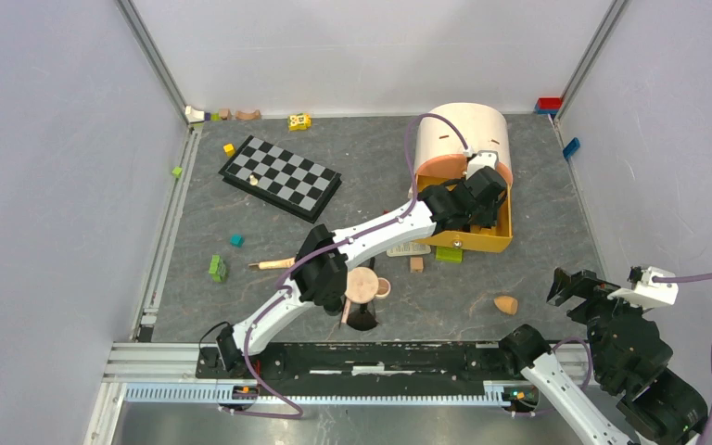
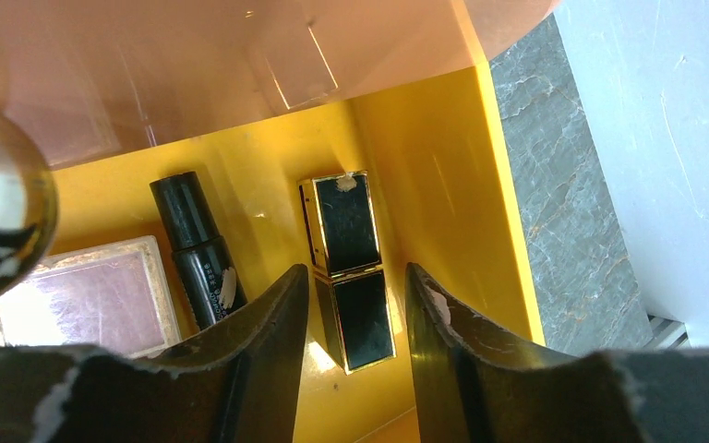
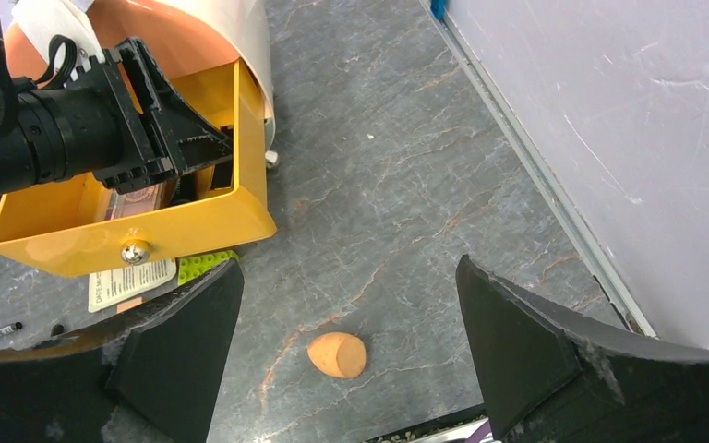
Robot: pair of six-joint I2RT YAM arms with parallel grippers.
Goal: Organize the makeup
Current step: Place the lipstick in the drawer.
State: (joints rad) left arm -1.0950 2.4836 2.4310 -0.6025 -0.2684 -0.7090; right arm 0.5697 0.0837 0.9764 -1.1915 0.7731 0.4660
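The dark stone-look table [image 1: 556,250] fills the top view. Right of centre at the back stands a peach domed case [image 1: 464,125] with its yellow drawer [image 1: 482,243] pulled out toward the arms, presumably so makeup can be laid inside from above.

The left hand [image 1: 482,199] reaches down into that drawer. In its wrist view the jaws stand about half spread, one on each side of the black-gold tube [image 2: 346,221], which lies flat on the drawer floor near the right wall. A sliver of yellow shows beside it, so the grip looks let go. To the left lie a black bottle [image 2: 198,245] and a pink palette [image 2: 83,295].

The right hand [image 3: 348,268] hangs at lower right, spread wide and empty, off to the right of the orange teardrop sponge [image 3: 337,354], likely its next pick.

A round peach compact [image 1: 363,283] waits on the table near bottom centre.
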